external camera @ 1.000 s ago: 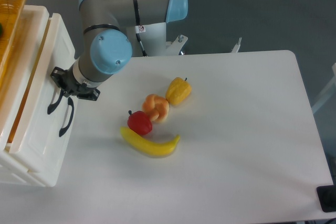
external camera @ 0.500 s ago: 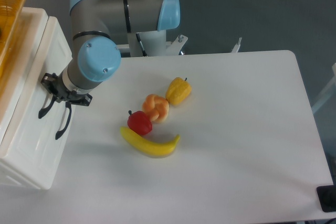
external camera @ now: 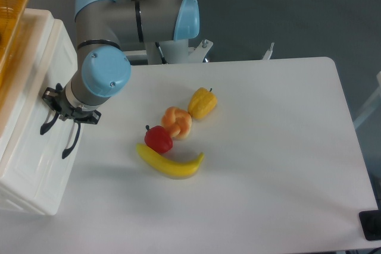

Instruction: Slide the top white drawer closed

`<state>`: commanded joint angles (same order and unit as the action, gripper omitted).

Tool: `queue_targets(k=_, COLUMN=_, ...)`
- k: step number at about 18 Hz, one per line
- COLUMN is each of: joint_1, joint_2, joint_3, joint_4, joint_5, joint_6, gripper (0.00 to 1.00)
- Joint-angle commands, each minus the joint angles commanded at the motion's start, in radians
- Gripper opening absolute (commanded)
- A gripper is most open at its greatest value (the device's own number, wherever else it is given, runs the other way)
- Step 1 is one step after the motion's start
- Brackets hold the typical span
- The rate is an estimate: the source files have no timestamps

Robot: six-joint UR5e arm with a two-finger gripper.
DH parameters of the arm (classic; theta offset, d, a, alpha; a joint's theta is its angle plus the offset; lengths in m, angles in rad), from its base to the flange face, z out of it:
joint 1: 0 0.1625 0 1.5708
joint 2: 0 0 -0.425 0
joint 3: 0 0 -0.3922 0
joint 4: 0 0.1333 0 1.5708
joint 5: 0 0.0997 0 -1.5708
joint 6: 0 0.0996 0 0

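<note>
My claw (external camera: 58, 106) against top drawer (external camera: 37, 75) front at tabletop's left edge — finger spread hidden, cannot tell. Push straight, level — avoid snagging handle (external camera: 49, 121).

Bright, even overhead lighting, nothing blown out.
Soft short shadows are cast under the fruit; slight softness is seen overall, no real glare.
</note>
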<state>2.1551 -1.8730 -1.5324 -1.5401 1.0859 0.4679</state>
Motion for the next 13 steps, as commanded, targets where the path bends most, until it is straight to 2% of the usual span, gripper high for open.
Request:
queue_targets(k=1, joint_1=0.014, joint_2=0.002, joint_3=0.002, joint_4=0.0, joint_5=0.017, joint_6=0.0, gripper=0.59)
queue_targets(k=2, joint_1=0.026, joint_2=0.002, joint_3=0.002, joint_4=0.0, joint_5=0.037, joint_6=0.0, gripper=0.9)
queue_targets(k=3, joint_1=0.044, joint_2=0.003, joint_3=0.003, joint_4=-0.003, joint_5=0.06, joint_6=-0.002, gripper=1.0)
queue_targets(k=8, joint_1=0.162, joint_2=0.018, joint_3=0.008, joint_4=0.008, joint_5=0.081, joint_6=0.0, gripper=1.0)
queue_targets(k=10, joint_1=0.225, joint_2=0.02, joint_3=0.012, joint_4=0.047, joint_5=0.115, joint_6=0.0, gripper=1.0)
queue_targets(k=13, joint_1=0.285, joint_2=0.017, joint_3=0.015, joint_4=0.138, joint_5=0.215, joint_6=0.0, gripper=1.0)
